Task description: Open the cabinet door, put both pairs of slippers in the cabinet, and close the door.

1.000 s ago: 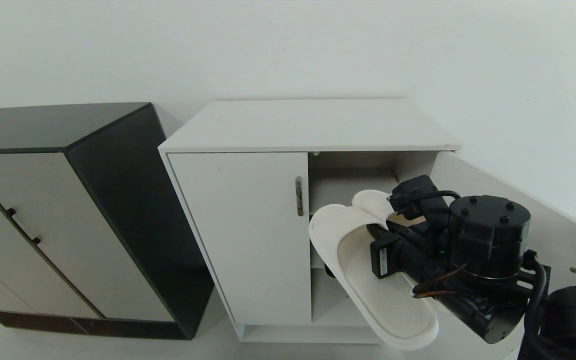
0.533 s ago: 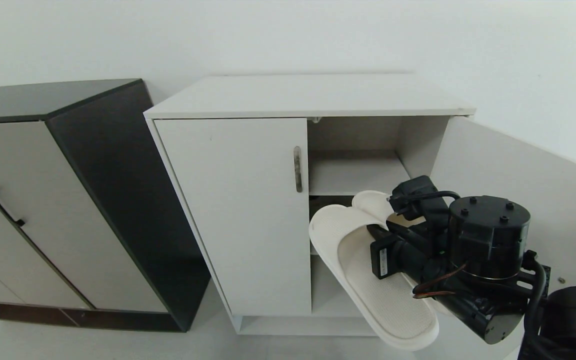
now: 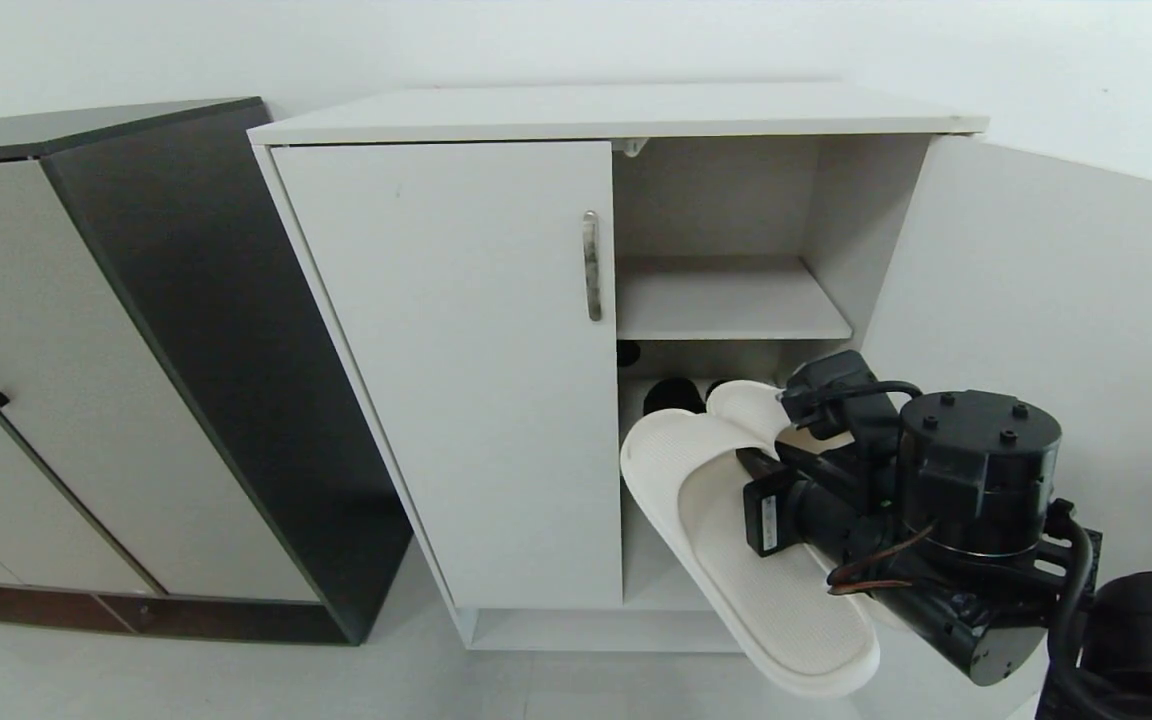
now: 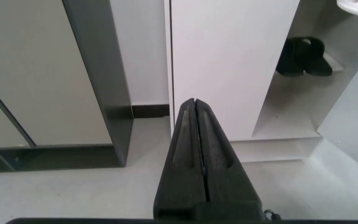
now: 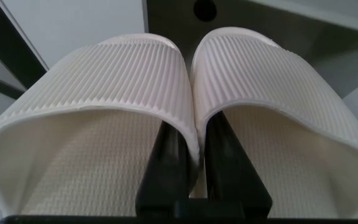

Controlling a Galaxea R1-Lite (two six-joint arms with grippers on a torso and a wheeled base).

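A pair of white slippers (image 3: 736, 530) hangs side by side in front of the white cabinet's (image 3: 616, 105) open right half, toes toward the shelves. My right gripper (image 3: 768, 470) is shut on them; in the right wrist view its fingers (image 5: 166, 165) pinch the two inner walls of the white slippers (image 5: 129, 81) together. A pair of black slippers (image 3: 671, 395) lies inside on the lower shelf, also seen as the black slippers (image 4: 306, 56) from the left wrist. My left gripper (image 4: 195, 106) is shut and empty, well above the floor before the closed left door (image 4: 229, 56).
The cabinet's right door (image 3: 1036, 330) stands swung open to the right. The left door (image 3: 456, 370) with its metal handle (image 3: 591, 265) is closed. An upper shelf (image 3: 726, 300) is bare. A dark cabinet (image 3: 186, 330) stands close at the left.
The whole head view has shifted: the cabinet sits higher and nearer, so its shelves and the black slippers came into sight. The right gripper keeps the white slippers in the same hold.
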